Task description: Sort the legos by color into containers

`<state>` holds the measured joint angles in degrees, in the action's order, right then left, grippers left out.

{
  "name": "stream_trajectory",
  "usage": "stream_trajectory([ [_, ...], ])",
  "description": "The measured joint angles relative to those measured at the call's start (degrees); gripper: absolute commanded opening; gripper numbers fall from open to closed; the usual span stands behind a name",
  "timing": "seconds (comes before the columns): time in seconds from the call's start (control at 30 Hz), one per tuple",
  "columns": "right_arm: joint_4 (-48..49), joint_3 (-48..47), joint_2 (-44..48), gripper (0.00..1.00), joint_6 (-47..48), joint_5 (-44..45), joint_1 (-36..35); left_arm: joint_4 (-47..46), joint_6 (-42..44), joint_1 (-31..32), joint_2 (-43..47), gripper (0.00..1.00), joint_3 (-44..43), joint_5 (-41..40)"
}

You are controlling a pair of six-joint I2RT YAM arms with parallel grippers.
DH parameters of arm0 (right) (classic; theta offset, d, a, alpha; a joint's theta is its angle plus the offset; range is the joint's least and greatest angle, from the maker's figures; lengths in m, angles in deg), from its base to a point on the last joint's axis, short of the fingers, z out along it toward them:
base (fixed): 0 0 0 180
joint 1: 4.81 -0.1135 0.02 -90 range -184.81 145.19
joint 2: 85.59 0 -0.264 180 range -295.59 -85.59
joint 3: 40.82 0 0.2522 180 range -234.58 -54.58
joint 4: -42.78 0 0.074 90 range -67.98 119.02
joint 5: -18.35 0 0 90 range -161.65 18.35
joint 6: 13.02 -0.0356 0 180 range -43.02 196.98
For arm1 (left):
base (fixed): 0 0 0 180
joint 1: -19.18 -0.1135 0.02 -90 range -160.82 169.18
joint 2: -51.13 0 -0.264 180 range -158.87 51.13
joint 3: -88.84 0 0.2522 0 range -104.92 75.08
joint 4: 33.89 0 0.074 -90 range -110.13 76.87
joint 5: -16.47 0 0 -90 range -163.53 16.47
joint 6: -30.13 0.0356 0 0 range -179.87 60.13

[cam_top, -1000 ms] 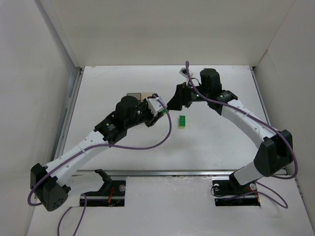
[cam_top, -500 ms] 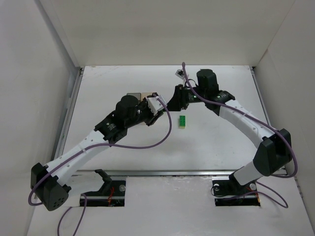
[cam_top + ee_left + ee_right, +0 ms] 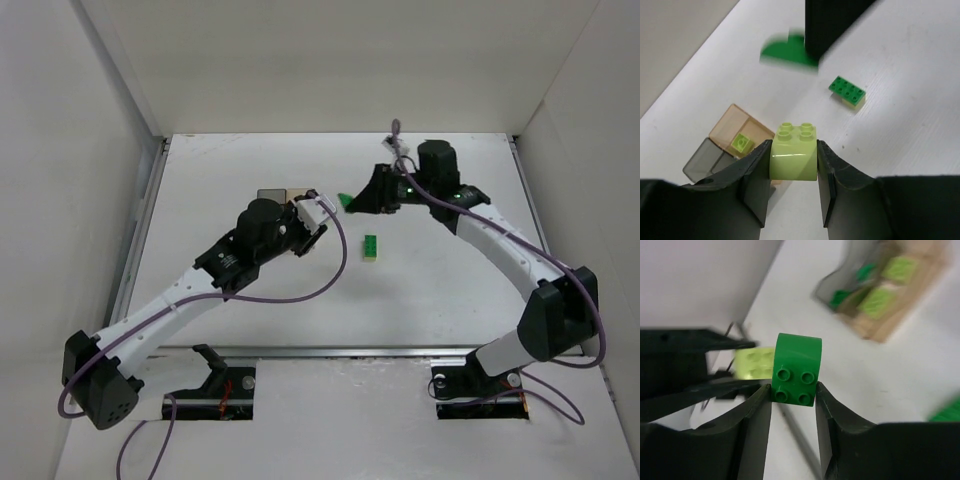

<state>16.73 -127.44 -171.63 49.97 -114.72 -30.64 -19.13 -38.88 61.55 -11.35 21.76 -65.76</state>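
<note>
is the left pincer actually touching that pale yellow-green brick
Touching. The left wrist view shows the left pincer with both fingers pressed flat against the pale yellow-green brick, no gap.

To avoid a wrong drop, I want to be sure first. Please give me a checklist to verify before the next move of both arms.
1. Left pincer grips pale yellow-green brick: ok.
2. Right pincer grips dark green brick: ok.
3. Amber bin holds pale bricks only: ok.
4. Grey bin holds dark green bricks: ok, though blurred.
5. Safe gap between the two pincers: cannot tell.
6. All bricks sorted: not ok, stacked brick lies loose.
</note>
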Motion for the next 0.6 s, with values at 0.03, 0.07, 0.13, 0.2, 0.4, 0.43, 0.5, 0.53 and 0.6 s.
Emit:
stream_trajectory([
  [0.03, 0.0, 1.0, 0.7, 0.0, -0.6, 2.1, 2.4, 0.4, 0.0, -0.1, 0.3, 0.0, 0.8, -1.0],
  [0.07, -0.1, 1.7, 1.1, 0.0, -1.2, 4.2, 4.9, 0.8, 0.0, -0.1, 0.4, 0.0, 1.5, -1.7],
  [0.13, -0.1, 2.7, 1.3, 0.0, -1.9, 8.4, 10.1, 1.8, -0.1, -0.3, 0.9, 0.0, 2.7, -2.6],
  [0.2, -0.1, 3.3, 1.3, 0.0, -2.5, 11.4, 12.9, 2.4, -0.2, -0.2, 1.6, 0.0, 3.8, -3.0],
  [0.4, -0.1, 3.4, 1.3, 0.0, -2.9, 12.6, 11.4, -0.8, -3.1, -0.7, -1.1, 0.0, 4.2, -7.2],
  [0.43, -0.1, 3.4, 1.3, 0.0, -3.0, 12.6, 11.2, -1.9, -3.6, -1.2, -2.8, 0.0, 4.0, -8.1],
  [0.5, -0.1, 3.4, 1.3, 0.0, -3.0, 12.7, 11.2, -4.3, -4.7, -2.6, -8.6, 0.0, 3.7, -10.2],
  [0.53, -0.1, 3.4, 1.3, 0.0, -3.1, 12.7, 11.2, -5.4, -4.9, -3.4, -11.6, 0.0, 3.7, -11.1],
  [0.6, -0.1, 3.4, 1.4, 0.0, -3.1, 12.7, 11.2, -6.8, -4.9, -4.7, -16.7, 0.0, 3.9, -12.6],
])
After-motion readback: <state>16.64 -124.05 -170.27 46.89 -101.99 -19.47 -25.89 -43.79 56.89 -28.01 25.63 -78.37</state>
